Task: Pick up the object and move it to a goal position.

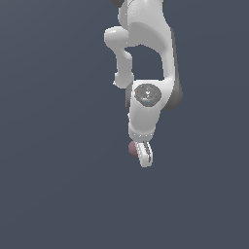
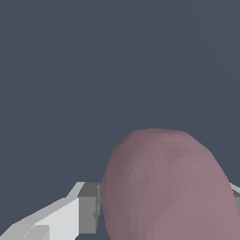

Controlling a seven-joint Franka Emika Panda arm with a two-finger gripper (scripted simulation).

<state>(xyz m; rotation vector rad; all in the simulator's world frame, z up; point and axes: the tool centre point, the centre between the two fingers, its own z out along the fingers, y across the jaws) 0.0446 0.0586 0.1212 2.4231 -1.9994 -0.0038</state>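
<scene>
Ball (image 2: 168, 187) sits between end effector (image 1: 144, 156) fingers, open floor (image 1: 58, 185) around.

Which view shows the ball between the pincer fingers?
The wrist view: the pink ball fills the space between the fingers. The exterior view shows only its edge.

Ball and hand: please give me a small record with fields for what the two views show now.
ball: dusty pink, mostly hidden behind the hand in the exterior view
hand: white, pointing down
fingers: one grey pad beside the ball, another at the opposite side
grip: appears shut on the ball
surface: plain dark grey-blue
goal marker: none visible
</scene>
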